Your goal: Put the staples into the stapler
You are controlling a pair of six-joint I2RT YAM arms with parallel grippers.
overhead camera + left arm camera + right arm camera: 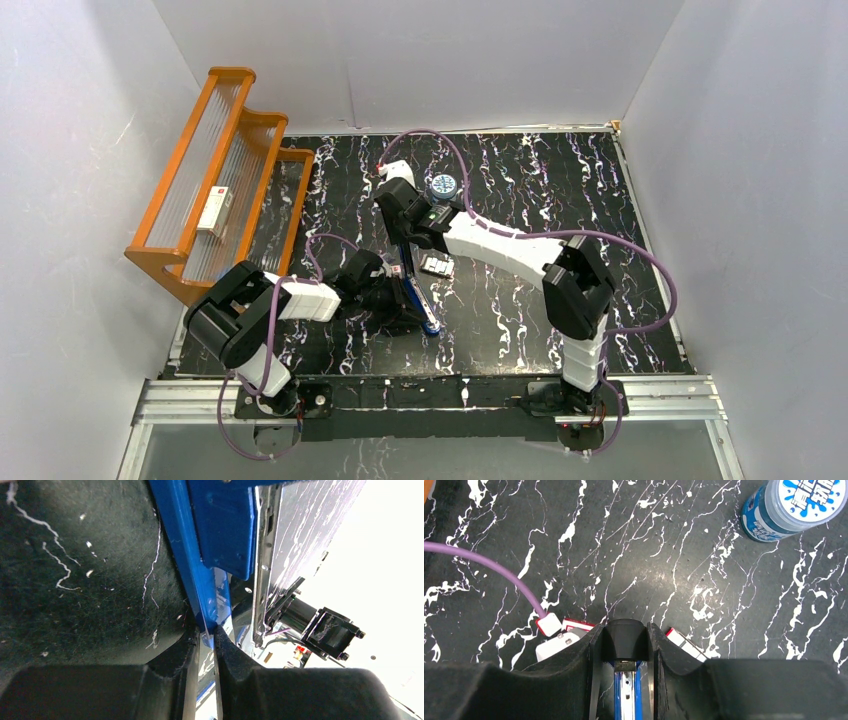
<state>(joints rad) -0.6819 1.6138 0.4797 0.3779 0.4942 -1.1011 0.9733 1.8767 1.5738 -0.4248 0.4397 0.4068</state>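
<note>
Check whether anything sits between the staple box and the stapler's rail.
Only the right gripper itself: it is opening around the black top end of the stapler, and its finger stands between the rail and the staple box lying beside it. No other object lies between.

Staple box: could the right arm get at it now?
Probably not yet: the staple box lies close beside it, but the right claw is only partly open around the stapler at its black end.
</note>
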